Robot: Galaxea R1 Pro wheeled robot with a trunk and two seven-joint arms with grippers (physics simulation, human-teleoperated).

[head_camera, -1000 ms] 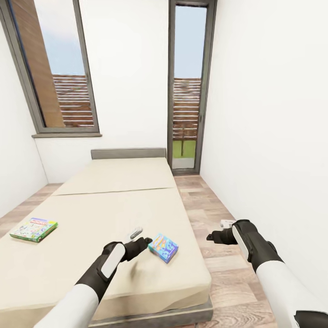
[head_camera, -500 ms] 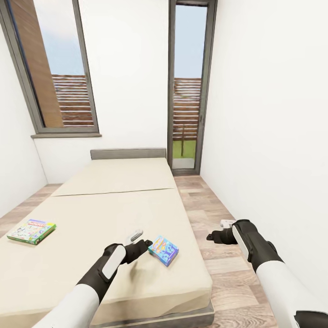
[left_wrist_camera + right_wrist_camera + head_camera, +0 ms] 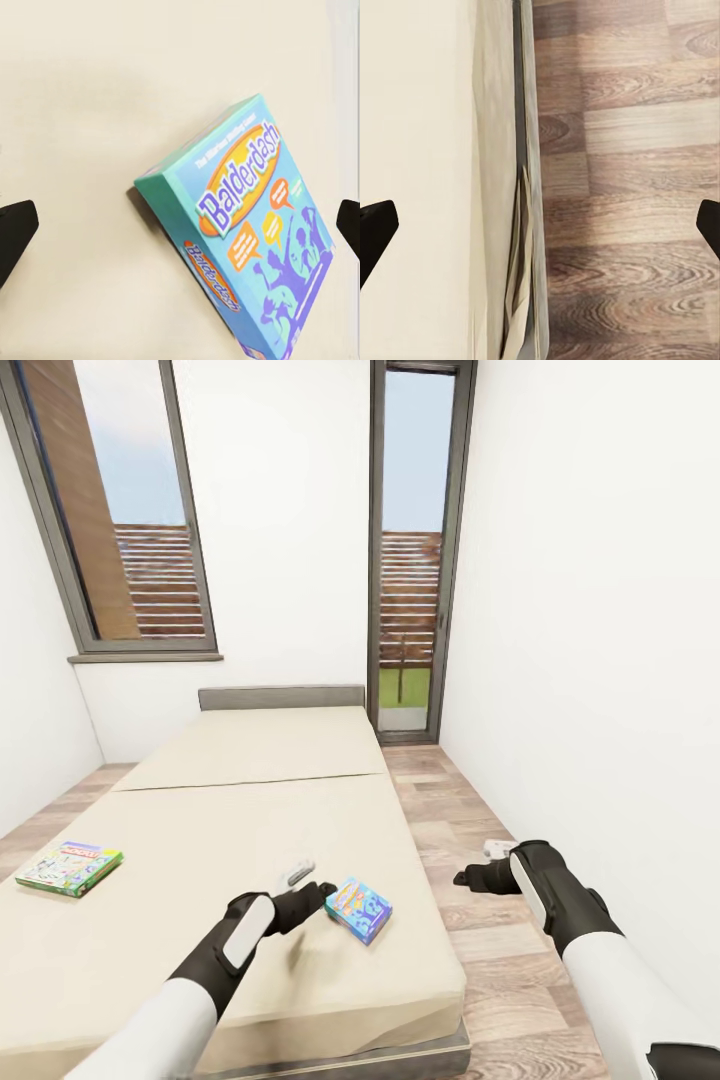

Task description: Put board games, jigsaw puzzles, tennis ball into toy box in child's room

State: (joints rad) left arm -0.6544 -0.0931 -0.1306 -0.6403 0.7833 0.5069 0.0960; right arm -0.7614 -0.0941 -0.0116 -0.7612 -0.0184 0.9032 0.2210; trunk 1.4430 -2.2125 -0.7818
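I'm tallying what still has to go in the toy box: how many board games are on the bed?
2. A blue Balderdash box lies near the bed's right edge, just ahead of the open left hand. A green-edged game box lies near the bed's left edge.

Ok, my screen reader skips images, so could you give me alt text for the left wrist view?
A teal Balderdash board game box lies on a beige bed, between the wide-open black fingertips of the left gripper.
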